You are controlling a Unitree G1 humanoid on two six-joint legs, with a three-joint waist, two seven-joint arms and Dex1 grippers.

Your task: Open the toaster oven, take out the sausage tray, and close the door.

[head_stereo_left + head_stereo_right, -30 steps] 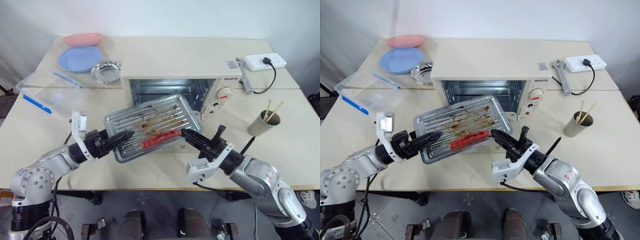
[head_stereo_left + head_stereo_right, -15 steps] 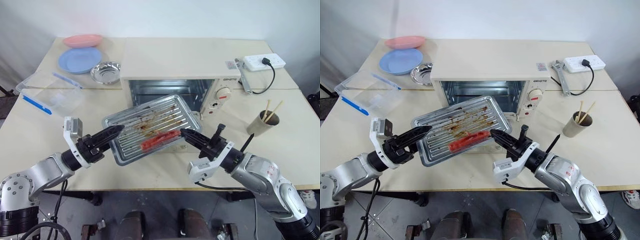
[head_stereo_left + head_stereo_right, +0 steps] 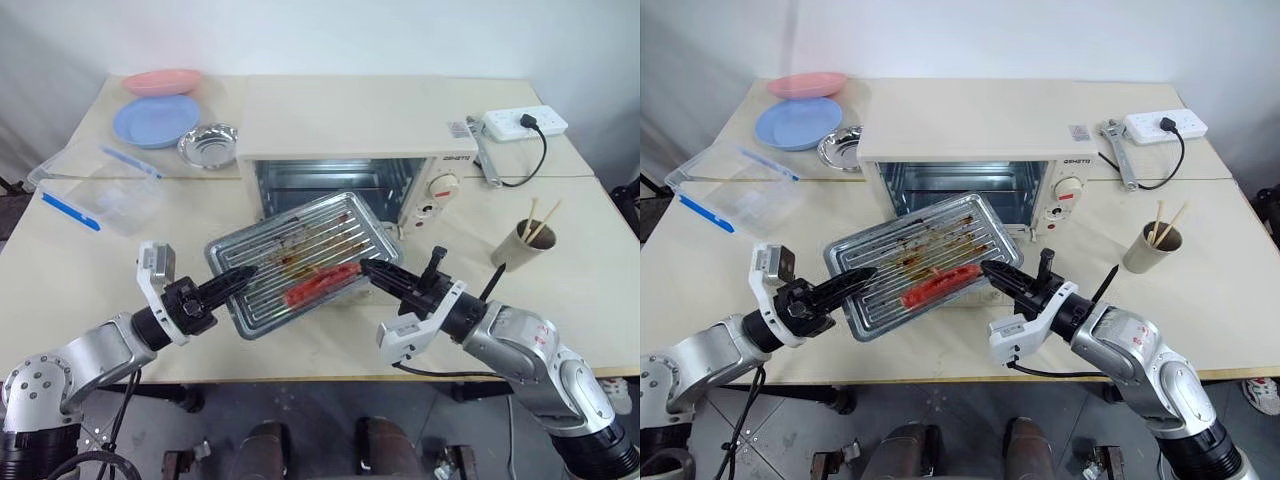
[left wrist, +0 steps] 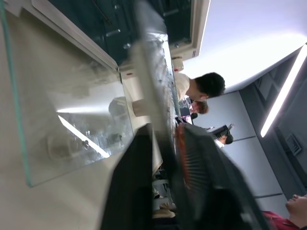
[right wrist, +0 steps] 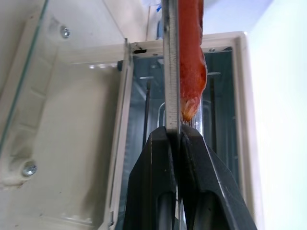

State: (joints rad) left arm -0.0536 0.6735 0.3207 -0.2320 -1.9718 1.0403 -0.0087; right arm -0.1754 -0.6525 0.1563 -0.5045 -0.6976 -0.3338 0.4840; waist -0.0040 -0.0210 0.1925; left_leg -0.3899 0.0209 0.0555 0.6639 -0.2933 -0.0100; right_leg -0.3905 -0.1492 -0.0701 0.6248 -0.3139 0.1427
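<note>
While the toaster oven (image 3: 350, 150) stands open behind them, left gripper (image 3: 243, 277) and right gripper (image 3: 367, 268) both pinch opposite edges of the sausage tray (image 3: 300, 262), held between them.

Both arms are rounded silver-grey metal shells with small red markings; black wrist sections taper into ribbed black fingers (image 3: 232, 283); white brackets sit beside each wrist; black cables trail below.

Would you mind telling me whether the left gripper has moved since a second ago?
Yes. The left gripper drew back from the toaster oven, rolled over, and is now closing on the tray's left edge.
</note>
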